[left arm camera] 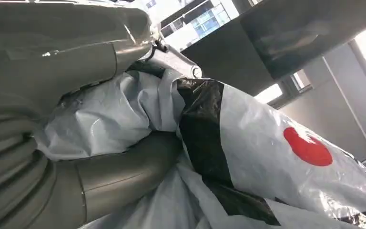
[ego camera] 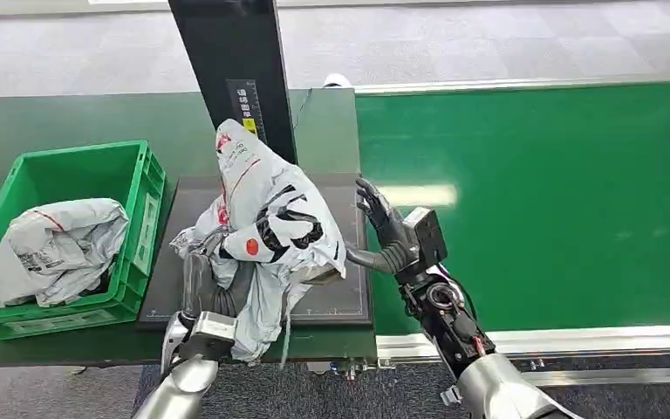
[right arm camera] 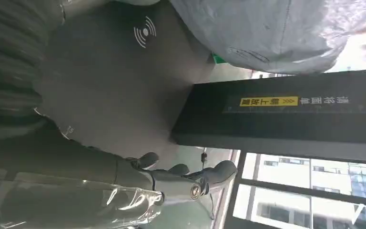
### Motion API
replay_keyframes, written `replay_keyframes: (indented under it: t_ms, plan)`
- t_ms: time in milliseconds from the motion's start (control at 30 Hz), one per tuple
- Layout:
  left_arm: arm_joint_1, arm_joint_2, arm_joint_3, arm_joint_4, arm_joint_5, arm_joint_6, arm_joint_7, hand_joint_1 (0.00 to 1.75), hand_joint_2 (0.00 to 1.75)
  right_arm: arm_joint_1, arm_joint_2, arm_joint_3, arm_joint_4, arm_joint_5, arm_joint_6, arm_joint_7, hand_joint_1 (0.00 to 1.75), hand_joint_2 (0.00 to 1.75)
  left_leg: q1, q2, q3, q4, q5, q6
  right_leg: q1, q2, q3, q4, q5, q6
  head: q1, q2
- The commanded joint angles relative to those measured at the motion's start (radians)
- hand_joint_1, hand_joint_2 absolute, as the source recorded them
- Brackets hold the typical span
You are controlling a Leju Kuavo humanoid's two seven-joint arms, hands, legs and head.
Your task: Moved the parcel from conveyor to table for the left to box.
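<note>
**Parcel in left hand over the pad, crate to its left**

Left hand (ego camera: 199,278): fingers and thumb closed around a bunch of the parcel (ego camera: 266,218) low on its near-left side. The left wrist view shows the grey thumb and fingers pressed into crumpled film, so the grip looks firm.

Parcel: a white poly bag with black marks and a red dot. It stands tall over the dark pad (ego camera: 331,301) on the table (ego camera: 61,118), long axis roughly upright and leaning far and left toward the black post (ego camera: 227,52). Its lower end droops over the pad's near edge.

Right hand (ego camera: 382,223): fingers spread and holding nothing, just right of the parcel, at the pad's right edge beside the conveyor (ego camera: 558,201). Whether it touches the bag cannot be told.

Crate (ego camera: 144,188): green, left of the pad, just beside it, with another bag (ego camera: 52,249) inside.

Judgement: the parcel is still held over the pad. The crate lies left of the gripping hand, which is the nearer one, so boxing calls for a leftward carry.
</note>
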Motion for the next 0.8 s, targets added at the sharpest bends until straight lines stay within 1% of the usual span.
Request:
replay_keyframes:
  t_ms: [33, 67, 100, 133, 167, 233, 267, 333, 367, 433, 467, 500, 533, 567, 600, 667, 733, 767, 800]
  plan:
    - [-0.010, 0.001, -0.027, 0.013, 0.014, -0.005, -0.015, 1.75, 1.75, -0.028, -0.018, 0.048, 0.063, -0.012, 0.021, 0.015, 0.00, 1.75, 0.000, -0.002, 0.001, -0.001, 0.000, 0.003, 0.001, -0.002, 0.002, -0.001, 0.000, -0.003, 0.000, 0.000]
    - [-0.009, -0.002, -0.033, 0.012, 0.029, -0.003, -0.034, 1.75, 1.75, -0.016, -0.022, 0.048, 0.051, -0.028, 0.038, 0.023, 0.00, 1.75, 0.000, -0.001, 0.001, -0.001, 0.000, 0.002, 0.001, -0.002, 0.002, -0.001, 0.000, -0.003, 0.000, 0.000]
    - [-0.009, -0.006, -0.042, 0.003, 0.046, 0.001, -0.050, 1.75, 1.75, 0.002, -0.031, 0.057, 0.029, -0.028, 0.016, 0.016, 0.00, 1.75, 0.000, -0.002, 0.002, -0.001, 0.000, 0.003, 0.001, -0.003, 0.003, -0.002, 0.000, -0.004, 0.000, 0.000]
    - [-0.009, -0.002, -0.061, -0.022, 0.051, 0.027, -0.050, 1.75, 1.75, 0.016, -0.037, 0.081, 0.012, -0.005, -0.041, 0.012, 0.00, 1.75, 0.000, -0.003, 0.001, -0.001, 0.000, 0.003, 0.001, -0.003, 0.002, -0.001, 0.000, -0.003, 0.000, 0.000]
    - [-0.013, 0.000, -0.069, -0.030, 0.045, 0.042, -0.050, 1.75, 1.75, 0.025, -0.038, 0.086, 0.010, -0.005, -0.048, 0.012, 0.00, 1.75, 0.000, -0.003, 0.001, 0.000, 0.000, 0.002, 0.001, -0.003, 0.002, -0.001, -0.001, -0.002, 0.000, 0.000]
    - [-0.053, 0.018, -0.095, -0.032, 0.037, 0.073, -0.050, 1.75, 1.75, 0.043, -0.023, 0.104, 0.029, -0.011, -0.106, 0.054, 0.00, 1.75, 0.000, -0.003, 0.001, 0.000, 0.000, 0.002, 0.001, -0.004, 0.002, -0.001, -0.001, -0.003, 0.000, 0.000]
    - [-0.075, 0.027, -0.101, -0.031, 0.020, 0.083, -0.050, 1.75, 1.75, 0.047, -0.018, 0.116, 0.040, -0.006, -0.110, 0.059, 0.00, 0.00, 0.001, -0.003, 0.000, 0.000, 0.000, 0.002, 0.001, -0.003, 0.001, -0.001, 0.000, -0.002, 0.000, 0.000]
    - [-0.130, 0.040, -0.107, -0.016, -0.002, 0.100, -0.050, 1.75, 1.75, 0.048, -0.006, 0.143, 0.066, 0.009, -0.132, 0.040, 0.00, 0.00, 0.001, -0.003, 0.000, 0.000, 0.000, 0.002, 0.001, -0.003, 0.000, 0.000, 0.000, -0.002, 0.000, 0.000]
    - [-0.176, 0.041, -0.100, -0.002, -0.010, 0.109, -0.045, 1.75, 1.75, 0.052, 0.004, 0.157, 0.081, 0.017, -0.160, 0.011, 0.00, 1.75, 0.001, -0.004, 0.000, 0.000, 0.001, 0.003, 0.002, -0.005, 0.001, -0.001, 0.000, -0.004, 0.000, 0.000]
    - [-0.250, 0.043, -0.074, 0.021, 0.001, 0.109, -0.018, 1.75, 1.75, 0.055, 0.013, 0.193, 0.095, 0.052, -0.231, -0.029, 0.00, 1.75, 0.001, -0.002, -0.001, 0.001, 0.000, 0.001, 0.001, -0.003, 0.000, 0.000, 0.000, -0.002, 0.000, 0.000]
    - [-0.293, 0.040, -0.056, 0.040, 0.022, 0.109, -0.007, 1.75, 1.75, 0.060, 0.011, 0.195, 0.085, 0.044, -0.232, -0.044, 0.00, 1.75, 0.001, -0.003, -0.001, 0.001, 0.001, 0.002, 0.002, -0.004, 0.000, 0.000, 0.000, -0.004, 0.000, 0.000]
    - [-0.337, 0.043, -0.045, 0.064, 0.040, 0.113, -0.004, 1.75, 1.75, 0.062, 0.005, 0.204, 0.071, 0.045, -0.243, -0.058, 0.00, 1.75, 0.001, -0.003, -0.002, 0.001, 0.001, 0.001, 0.002, -0.003, -0.001, 0.001, 0.000, -0.003, 0.000, 0.000]
    - [-0.388, 0.048, -0.027, 0.088, 0.072, 0.127, -0.007, 1.75, 1.75, 0.072, -0.011, 0.207, 0.023, 0.032, -0.250, -0.073, 0.00, 1.75, 0.001, -0.004, -0.002, 0.001, 0.001, 0.002, 0.002, -0.005, -0.001, 0.001, 0.000, -0.004, 0.000, 0.000]
    - [-0.413, 0.050, -0.007, 0.098, 0.097, 0.150, -0.018, 1.75, 1.75, 0.092, -0.028, 0.196, -0.051, 0.018, -0.270, -0.073, 0.00, 1.75, 0.002, -0.004, -0.003, 0.002, 0.001, 0.001, 0.002, -0.004, -0.002, 0.001, 0.000, -0.003, 0.000, 0.000]
    - [-0.424, 0.055, 0.005, 0.100, 0.107, 0.164, -0.024, 1.75, 1.75, 0.106, -0.044, 0.193, -0.115, 0.027, -0.294, -0.073, 0.00, 1.75, 0.002, -0.005, -0.003, 0.002, 0.001, 0.003, 0.003, -0.006, -0.001, 0.001, 0.000, -0.004, 0.000, 0.000]
    - [-0.422, 0.058, 0.032, 0.092, 0.142, 0.178, -0.039, 1.75, 1.75, 0.124, -0.064, 0.169, -0.184, 0.018, -0.329, -0.073, 0.00, 1.75, 0.001, -0.003, -0.002, 0.001, 0.002, 0.003, 0.002, -0.003, -0.001, 0.000, 0.000, -0.003, 0.000, 0.000]
    - [-0.421, 0.064, 0.040, 0.097, 0.157, 0.201, -0.050, 1.75, 1.75, 0.127, -0.078, 0.147, -0.206, -0.017, -0.319, -0.073, 0.00, 1.75, 0.000, -0.002, -0.001, 0.001, 0.001, 0.003, 0.001, -0.002, 0.000, 0.000, 0.000, -0.003, 0.000, 0.000]
    - [-0.419, 0.068, 0.041, 0.097, 0.148, 0.235, -0.050, 1.75, 1.75, 0.121, -0.081, 0.143, -0.195, -0.022, -0.326, -0.073, 0.00, 1.75, 0.000, -0.001, -0.001, 0.000, 0.001, 0.002, 0.000, -0.002, 0.000, 0.000, 0.000, -0.002, 0.000, 0.000]
    - [-0.410, 0.069, 0.066, 0.077, 0.102, 0.237, -0.050, 1.75, 1.75, 0.116, -0.086, 0.149, -0.189, -0.014, -0.332, -0.073, 0.00, 1.75, 0.000, -0.003, 0.000, 0.000, 0.001, 0.004, 0.001, -0.004, 0.001, -0.001, 0.000, -0.004, 0.000, 0.000]
